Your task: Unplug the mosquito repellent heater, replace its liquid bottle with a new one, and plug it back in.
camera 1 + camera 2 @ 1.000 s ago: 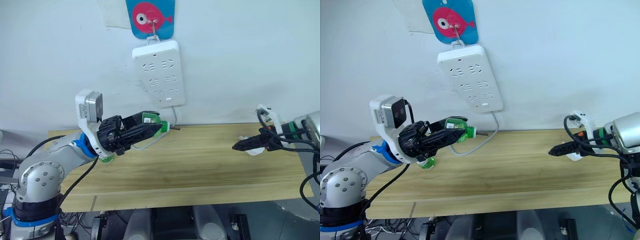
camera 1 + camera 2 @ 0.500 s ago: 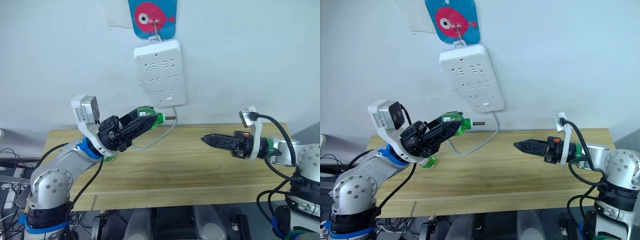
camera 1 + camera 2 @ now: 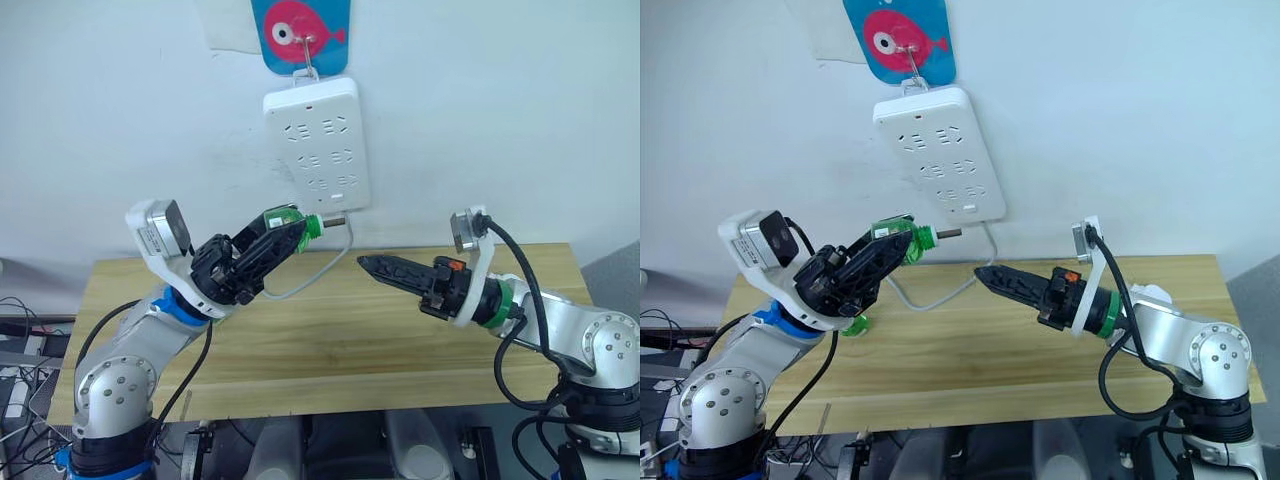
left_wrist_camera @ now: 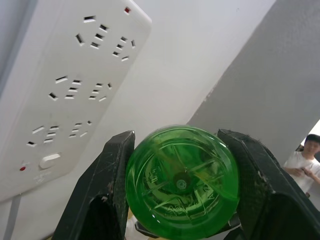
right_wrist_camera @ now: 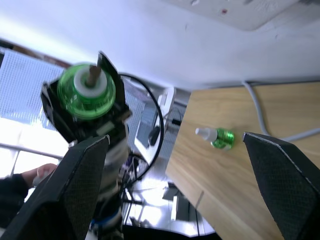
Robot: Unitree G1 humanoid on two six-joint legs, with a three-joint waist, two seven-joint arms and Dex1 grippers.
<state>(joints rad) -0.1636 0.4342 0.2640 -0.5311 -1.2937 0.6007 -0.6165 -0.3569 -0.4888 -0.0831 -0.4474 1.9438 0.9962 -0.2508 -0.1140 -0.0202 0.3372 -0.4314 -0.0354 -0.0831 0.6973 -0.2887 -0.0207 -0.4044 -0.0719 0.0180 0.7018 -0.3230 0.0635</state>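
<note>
A small green plastic bottle with a white cap (image 5: 216, 137) stands upright on the pale wooden table (image 3: 330, 340), beneath the left arm. Above it, the left gripper (image 3: 290, 232) is clamped on a round green plastic liquid bottle (image 4: 181, 182) held clear of the table, with its bare wick end aimed to the right, just below the long white wall-hung power strip (image 3: 315, 145). All strip sockets are vacant; the mosquito repellent heater cannot be located with confidence. The right gripper (image 3: 372, 266) points at the held bottle, fingers spread and empty, with a gap between them. Hazards: the round bottle could twist or slip in a two-point grip, its wick could strike the strip, and the converging arms could collide.
</note>
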